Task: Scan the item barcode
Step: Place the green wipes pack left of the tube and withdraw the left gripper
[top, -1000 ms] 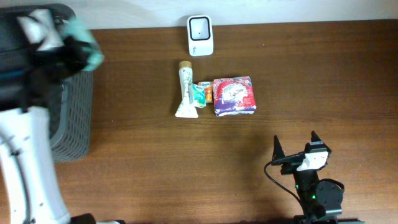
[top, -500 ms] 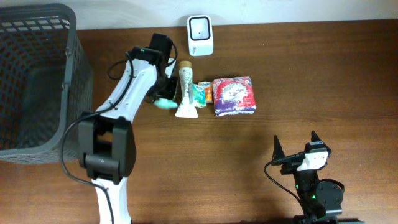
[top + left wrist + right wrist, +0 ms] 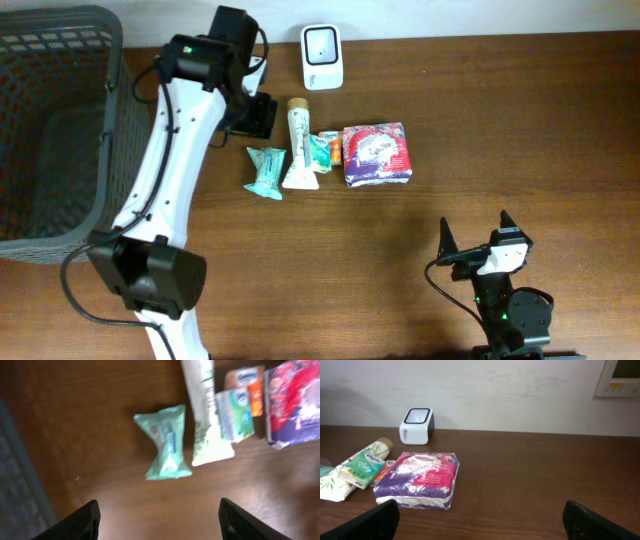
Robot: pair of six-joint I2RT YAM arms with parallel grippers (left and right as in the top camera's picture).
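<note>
Lying beside the tube [image 3: 202,415], green pack [image 3: 165,442] under spread left claw [image 3: 162,522]

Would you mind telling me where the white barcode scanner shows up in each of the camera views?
Overhead: the white barcode scanner is at top centre of the picture.
Left wrist: not in it.
Right wrist: the white barcode scanner is in the upper left, beyond the pack.
Shared landmark: the purple tissue pack shows in all three views.
</note>
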